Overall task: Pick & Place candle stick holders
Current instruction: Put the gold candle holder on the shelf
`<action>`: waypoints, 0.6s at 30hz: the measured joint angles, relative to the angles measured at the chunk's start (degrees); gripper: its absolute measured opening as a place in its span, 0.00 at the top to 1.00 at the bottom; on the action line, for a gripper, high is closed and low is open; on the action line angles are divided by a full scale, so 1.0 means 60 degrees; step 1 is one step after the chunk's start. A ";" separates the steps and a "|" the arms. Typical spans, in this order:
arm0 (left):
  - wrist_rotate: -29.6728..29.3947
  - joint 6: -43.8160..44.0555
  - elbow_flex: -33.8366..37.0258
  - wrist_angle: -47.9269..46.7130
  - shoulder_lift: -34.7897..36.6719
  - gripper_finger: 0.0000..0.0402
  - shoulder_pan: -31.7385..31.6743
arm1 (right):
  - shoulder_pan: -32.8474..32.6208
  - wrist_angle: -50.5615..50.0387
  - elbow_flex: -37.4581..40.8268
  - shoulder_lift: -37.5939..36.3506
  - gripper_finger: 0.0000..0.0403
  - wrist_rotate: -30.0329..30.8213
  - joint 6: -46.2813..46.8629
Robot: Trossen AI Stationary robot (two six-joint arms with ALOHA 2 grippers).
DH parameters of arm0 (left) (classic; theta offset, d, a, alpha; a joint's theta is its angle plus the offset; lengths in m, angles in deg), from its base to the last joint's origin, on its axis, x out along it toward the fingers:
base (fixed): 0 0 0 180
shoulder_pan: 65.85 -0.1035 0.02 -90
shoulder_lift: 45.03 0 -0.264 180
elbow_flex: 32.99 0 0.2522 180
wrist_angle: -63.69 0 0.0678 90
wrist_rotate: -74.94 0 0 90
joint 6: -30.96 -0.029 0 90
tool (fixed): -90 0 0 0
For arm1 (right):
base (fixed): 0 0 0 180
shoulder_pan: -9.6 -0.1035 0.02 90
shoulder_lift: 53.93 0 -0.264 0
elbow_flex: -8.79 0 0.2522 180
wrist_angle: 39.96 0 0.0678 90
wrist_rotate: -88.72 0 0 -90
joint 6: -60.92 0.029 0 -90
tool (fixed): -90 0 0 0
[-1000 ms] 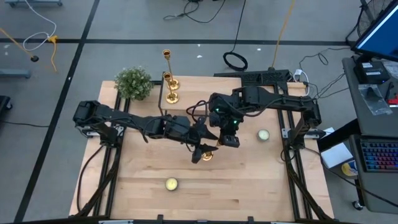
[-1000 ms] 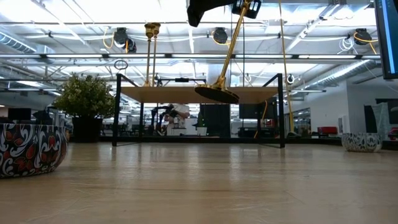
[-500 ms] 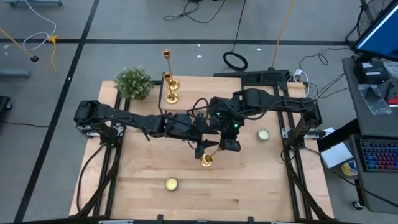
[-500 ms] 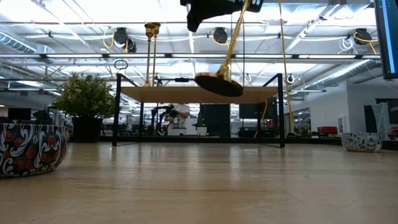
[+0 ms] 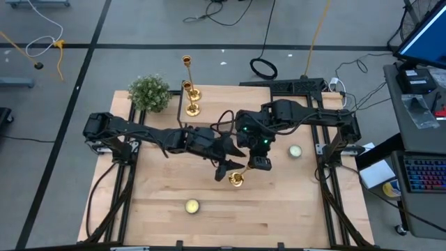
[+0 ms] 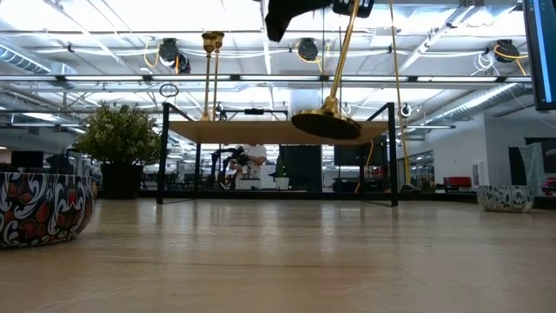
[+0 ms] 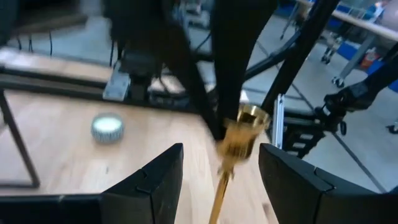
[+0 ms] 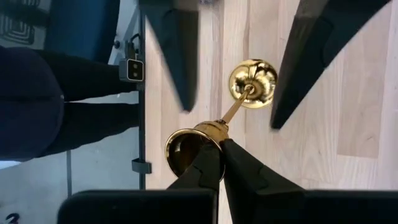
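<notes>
One gold candle stick holder (image 5: pixel 237 179) hangs over the middle of the table, with my right gripper (image 5: pixel 258 164) shut on its top end. In the low view its round base (image 6: pixel 326 124) floats well above the wood. My left gripper (image 7: pixel 221 169) is open. Its fingers stand on either side of the thin stem (image 7: pixel 219 194) without touching it. Two more candle stick holders (image 5: pixel 193 109) (image 5: pixel 192 91) stand on their round bases near the table's far edge. My right gripper pinches the candle stick holder's top end, right beside the candle cup (image 8: pixel 198 144), between its two fingers. The fingers slant down from above. The holder hangs below them, base (image 8: pixel 254 82) lowest, tilted a little and clear of the table.
A green bushy plant (image 5: pixel 150 93) stands at the far left, next to a thin black frame (image 5: pixel 182 111). One tin candle (image 5: pixel 191 206) lies toward the near edge and another (image 5: pixel 295 150) toward the right.
The held candle stick holder has swung: its base has gone toward the table's right edge and its stem now hangs nearer upright. Both grippers have kept their places, the right one shut on the top and the left one open around the stem.
</notes>
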 joint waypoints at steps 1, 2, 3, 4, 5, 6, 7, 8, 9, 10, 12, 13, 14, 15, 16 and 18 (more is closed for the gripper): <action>0.0000 -0.0096 0.0000 0.0179 0.0009 0.48 0.0025 | 0.0000 0.0082 0.0003 0.0000 1.00 0.0000 -0.0013; -0.0003 -0.0201 -0.0003 0.0329 0.0015 0.48 0.0060 | 0.0000 0.0171 0.0007 0.0000 1.00 0.0000 -0.0022; -0.0010 -0.0290 -0.0007 0.0423 0.0018 0.48 0.0082 | 0.0000 0.0237 0.0007 0.0000 1.00 0.0004 -0.0028; -0.0014 -0.0343 -0.0011 0.0460 0.0020 0.48 0.0100 | 0.0000 0.0279 0.0007 0.0000 1.00 0.0004 -0.0033; -0.0011 -0.0349 -0.0011 0.0456 0.0022 0.48 0.0107 | 0.0004 0.0299 0.0007 0.0000 1.00 0.0004 -0.0062; -0.0010 -0.0343 -0.0011 0.0444 0.0022 0.48 0.0106 | 0.0011 0.0333 0.0007 0.0000 1.00 0.0004 -0.0078; -0.0002 -0.0341 -0.0011 0.0428 0.0022 0.48 0.0111 | 0.0021 0.0391 0.0007 0.0000 1.00 0.0004 -0.0088; 0.0025 -0.0342 -0.0011 0.0430 0.0022 0.48 0.0111 | 0.0018 0.0470 0.0007 0.0000 1.00 0.0004 -0.0095; 0.0053 -0.0333 -0.0011 0.0431 0.0022 0.48 0.0111 | 0.0022 0.0526 0.0011 0.0000 1.00 0.0002 -0.0098; 0.0081 -0.0314 -0.0011 0.0432 0.0022 0.48 0.0108 | 0.0022 0.0571 0.0011 0.0000 1.00 0.0006 -0.0101; 0.0088 -0.0300 -0.0011 0.0393 0.0022 0.48 0.0108 | 0.0022 0.0639 0.0011 0.0000 1.00 0.0010 -0.0102; 0.0091 -0.0300 -0.0011 0.0361 0.0022 0.48 0.0108 | 0.0022 0.0686 0.0016 0.0000 1.00 0.0010 -0.0102; 0.0095 -0.0300 -0.0011 0.0338 0.0022 0.48 0.0111 | 0.0022 0.0711 0.0018 0.0000 1.00 0.0011 -0.0102; 0.0105 -0.0298 -0.0011 0.0290 0.0022 0.48 0.0111 | 0.0022 0.0714 0.0018 0.0000 1.00 0.0015 -0.0102; 0.0113 -0.0281 -0.0015 0.0205 0.0025 0.48 0.0111 | 0.0022 0.0725 0.0018 0.0000 1.00 0.0018 -0.0102; 0.0113 -0.0147 -0.0015 -0.0008 0.0025 0.48 0.0111 | 0.0022 0.0761 0.0018 0.0000 1.00 0.0015 -0.0068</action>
